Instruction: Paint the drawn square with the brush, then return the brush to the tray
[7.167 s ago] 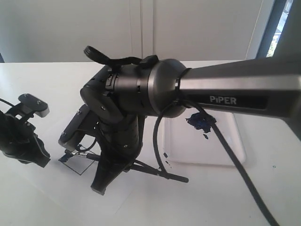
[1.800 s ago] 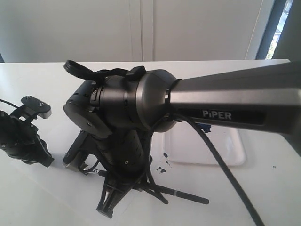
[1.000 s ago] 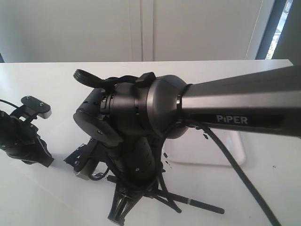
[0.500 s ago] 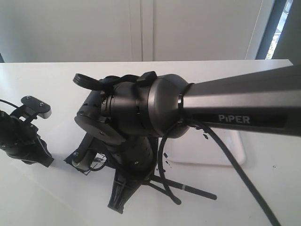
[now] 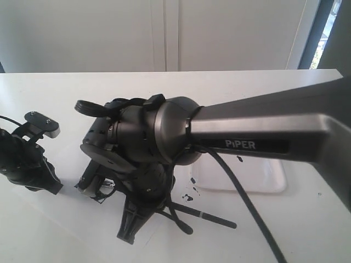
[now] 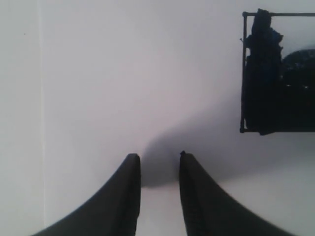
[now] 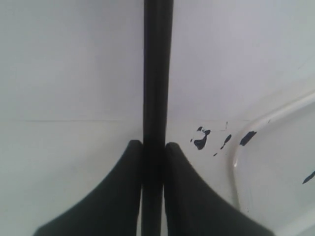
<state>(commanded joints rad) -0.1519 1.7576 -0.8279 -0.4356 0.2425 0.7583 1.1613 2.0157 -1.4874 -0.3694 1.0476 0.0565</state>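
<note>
Nearest you, low and left of centre: your right gripper [image 5: 125, 235] points steeply down at the white table [image 5: 49, 235], jaws clamped on the brush [image 5: 216, 219].
- Brush: thin black handle, lying nearly flat. It runs rightward from the fingers and passes just near of the tray's near-left corner. A pale ring marks it partway along. The right wrist view shows the handle pinched tight between both fingers. The bristle end is hidden under the wrist, so you cannot tell whether it touches anything.
- Drawn square [image 6: 251, 73]: just left of the right gripper and mostly covered by the arm in the exterior view. The left wrist view shows a thin black outline with dark blue smeared inside along one side. A dark shape covers the rest.
- Left gripper [image 6: 157, 157]: at the far left, over bare white surface, jaws apart and empty, near the square but not touching it.
- Tray [image 5: 274, 189]: right of centre, glossy white with a raised rim, half hidden by the forearm. Dark blue specks [image 7: 199, 142] lie off its near-left corner.
- Right arm: the forearm enters from the right, crossing above the tray, with the wrist bent down. A black cable [image 5: 247, 208] trails toward you.
- Writing: "PiPER" [image 5: 239, 144], white letters on the forearm's dark band.
</note>
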